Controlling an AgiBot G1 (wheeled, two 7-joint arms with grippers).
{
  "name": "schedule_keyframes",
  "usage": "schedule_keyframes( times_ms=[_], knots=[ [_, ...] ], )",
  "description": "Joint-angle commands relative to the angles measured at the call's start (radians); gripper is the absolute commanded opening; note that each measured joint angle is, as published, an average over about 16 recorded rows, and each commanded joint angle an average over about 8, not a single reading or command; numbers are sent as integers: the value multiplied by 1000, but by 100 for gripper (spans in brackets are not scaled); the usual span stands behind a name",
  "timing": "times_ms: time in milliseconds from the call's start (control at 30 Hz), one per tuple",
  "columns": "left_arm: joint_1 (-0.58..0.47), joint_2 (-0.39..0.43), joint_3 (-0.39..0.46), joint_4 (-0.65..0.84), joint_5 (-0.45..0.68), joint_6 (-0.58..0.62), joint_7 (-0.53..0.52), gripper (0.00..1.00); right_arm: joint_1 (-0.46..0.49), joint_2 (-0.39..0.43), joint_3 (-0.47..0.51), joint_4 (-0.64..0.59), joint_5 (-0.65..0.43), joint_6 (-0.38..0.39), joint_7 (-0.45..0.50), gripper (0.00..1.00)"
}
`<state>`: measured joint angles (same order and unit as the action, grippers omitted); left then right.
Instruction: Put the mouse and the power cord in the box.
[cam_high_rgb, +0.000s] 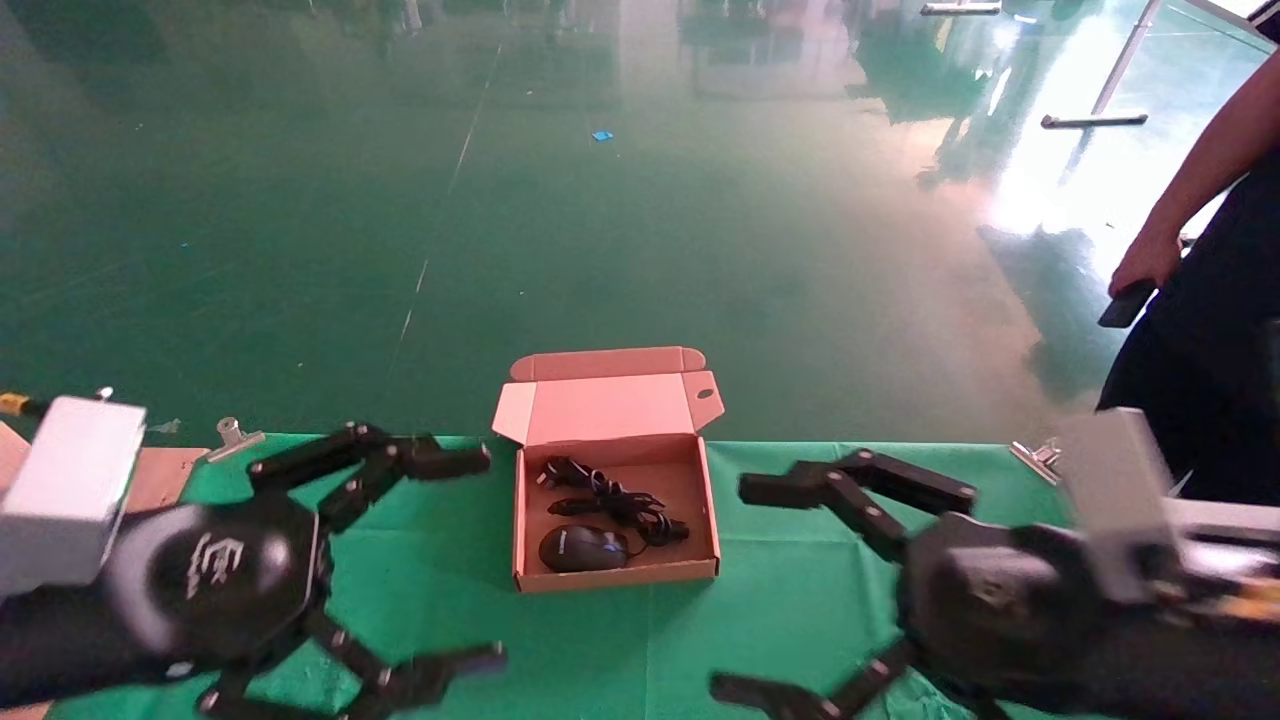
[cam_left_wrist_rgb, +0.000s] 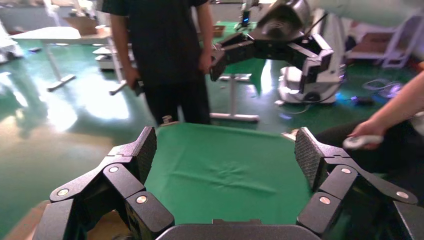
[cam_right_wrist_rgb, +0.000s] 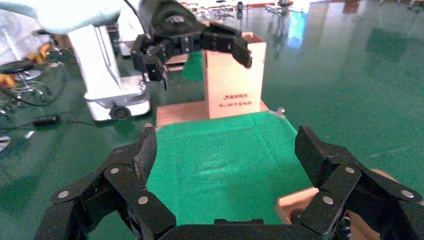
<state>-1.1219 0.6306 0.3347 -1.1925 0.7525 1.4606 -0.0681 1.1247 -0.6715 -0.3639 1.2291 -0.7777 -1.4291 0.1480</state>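
Green-clothed table (cam_high_rgb: 800, 600); mouse (cam_high_rgb: 583, 548) and power cord (cam_high_rgb: 610, 500) lie in the box (cam_high_rgb: 612, 576). I read light, creasable cardboard; lid-edge hold. Left gripper (cam_high_rgb: 480, 560) and right gripper (cam_high_rgb: 745, 590) spread, empty.

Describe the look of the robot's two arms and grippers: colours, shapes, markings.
Both arms end in matte black grippers. The left gripper has a rounded glossy black housing with a white logo, and a pale grey box sits on its wrist. The right gripper matches it, with a grey box and a yellow-marked cable behind it. The fingers are jointed linkages with silver rivets and finely textured pads.
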Motion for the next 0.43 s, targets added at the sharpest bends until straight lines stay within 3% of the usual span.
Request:
schedule_keyframes(
  times_ms=[33, 233, 433],
  knots=[
    [19, -8, -22, -36, -9, 14, -47, 100, -23, 27, 38, 25, 21, -30, 18, 100],
    [57, -23, -67, -111, -26, 43, -137, 100, -57, 71, 104, 64, 54, -79, 41, 100],
    [66, -27, -77, -127, -31, 49, -147, 100, -61, 76, 113, 68, 57, -86, 41, 100]
  ],
)
